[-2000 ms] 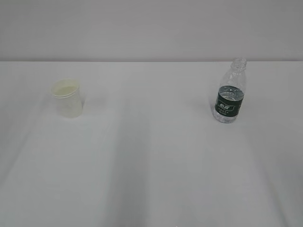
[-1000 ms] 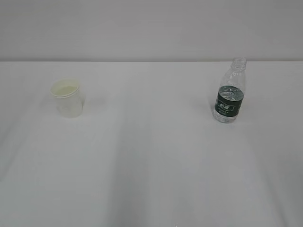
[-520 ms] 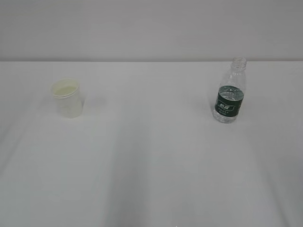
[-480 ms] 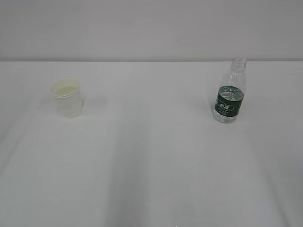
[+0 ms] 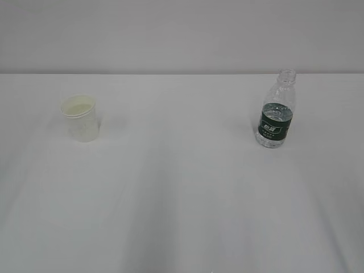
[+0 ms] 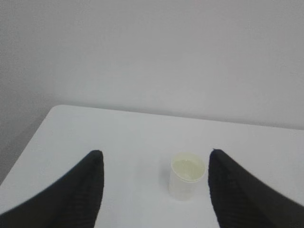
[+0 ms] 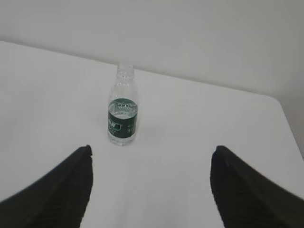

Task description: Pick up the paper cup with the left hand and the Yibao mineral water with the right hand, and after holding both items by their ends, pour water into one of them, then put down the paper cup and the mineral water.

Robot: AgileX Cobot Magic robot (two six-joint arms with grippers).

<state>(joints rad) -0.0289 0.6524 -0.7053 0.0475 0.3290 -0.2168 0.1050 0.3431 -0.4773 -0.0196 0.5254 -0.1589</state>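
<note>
White table (image 5: 182,199), pale wall behind. The paper cup (image 5: 81,118) stands upright on the left part of the table, rim up, with nothing touching it. The Yibao mineral water (image 5: 276,111) stands upright on the right part, well apart from the cup, neck uncapped, dark green label around the middle; the water (image 5: 272,139) shows clear in the lower body, with its surface seen through the plastic at about label height. Neither arm appears in the exterior view. Left wrist view: the left hand (image 6: 154,164) has its two black fingers spread wide, nothing between them; the cup (image 6: 186,175) sits on the table beyond them, inside the gap but nearer the right finger, not touched. The table's left edge and far corner are visible here. Right wrist view: the right hand (image 7: 151,159) also has its fingers spread wide and empty; the bottle (image 7: 123,114) stands beyond them, toward the left finger's side, clear of both fingers. Both items rest on the table, unheld.
</note>
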